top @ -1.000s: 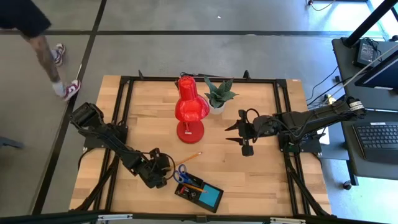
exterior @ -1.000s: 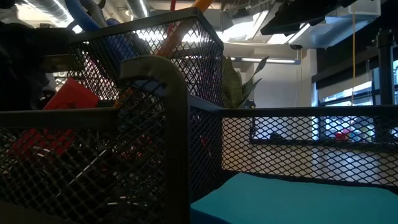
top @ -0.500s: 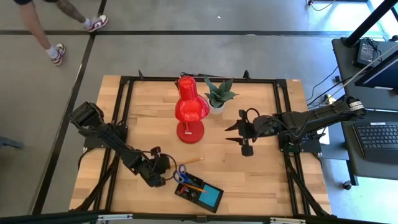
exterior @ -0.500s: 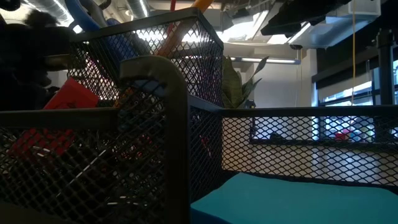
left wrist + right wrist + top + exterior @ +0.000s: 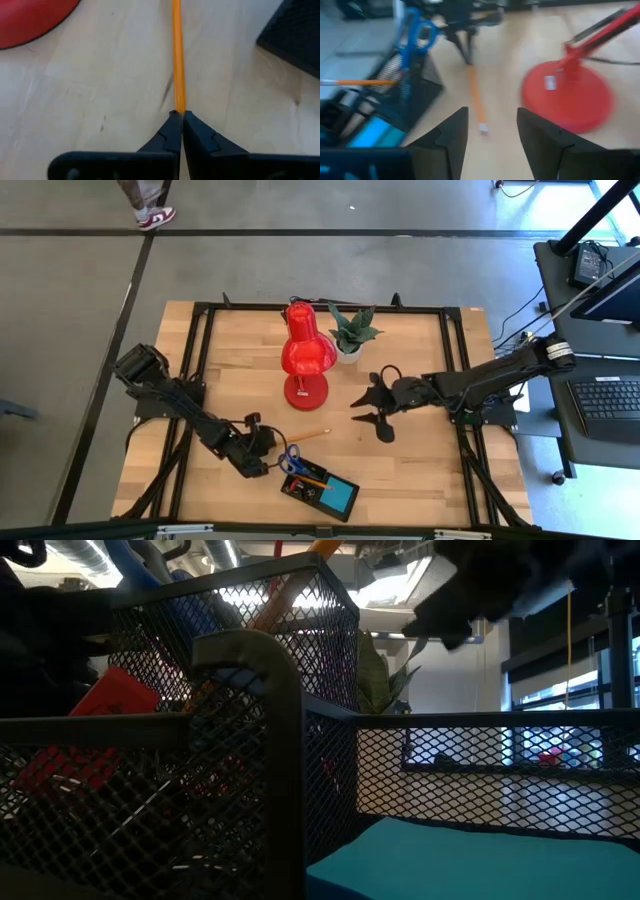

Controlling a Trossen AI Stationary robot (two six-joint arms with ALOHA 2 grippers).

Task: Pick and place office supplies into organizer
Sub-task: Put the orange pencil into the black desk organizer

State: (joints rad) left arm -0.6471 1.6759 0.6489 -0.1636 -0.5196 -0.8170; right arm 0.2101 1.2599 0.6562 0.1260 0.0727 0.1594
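An orange pencil (image 5: pixel 306 437) lies on the wood between the red lamp and the organizer (image 5: pixel 318 486), a black mesh tray holding blue-handled scissors (image 5: pixel 291 459), another pencil and a blue note pad (image 5: pixel 341 498). My left gripper (image 5: pixel 267 446) sits low at the pencil's near-left end and is shut on it. My right gripper (image 5: pixel 367 416) is open and hovers right of the pencil, its fingers pointing toward the table's left. In the right wrist view, the pencil (image 5: pixel 474 99) lies ahead of the open fingers (image 5: pixel 492 114). The low view looks through the organizer's mesh (image 5: pixel 200 740). My left gripper pinches the orange pencil at its end (image 5: pixel 178 107) between the two fingertips (image 5: pixel 170 131). The fingers come in low from the table's left and lie along the pencil. The rest of the pencil (image 5: pixel 176 50) runs straight ahead, with its eraser end (image 5: pixel 482 128) on the wood.
A red desk lamp (image 5: pixel 305 355) stands on its round base (image 5: pixel 567 97) just beyond the pencil. A small green potted plant (image 5: pixel 352 332) is beside it. A black frame runs around the table's edges. A person's foot (image 5: pixel 155 218) is on the floor beyond the far-left corner.
My right gripper has moved toward the table's left and a little toward the near edge, closing in on the pencil and the lamp's base; it stays open. The person has walked away along the far side.
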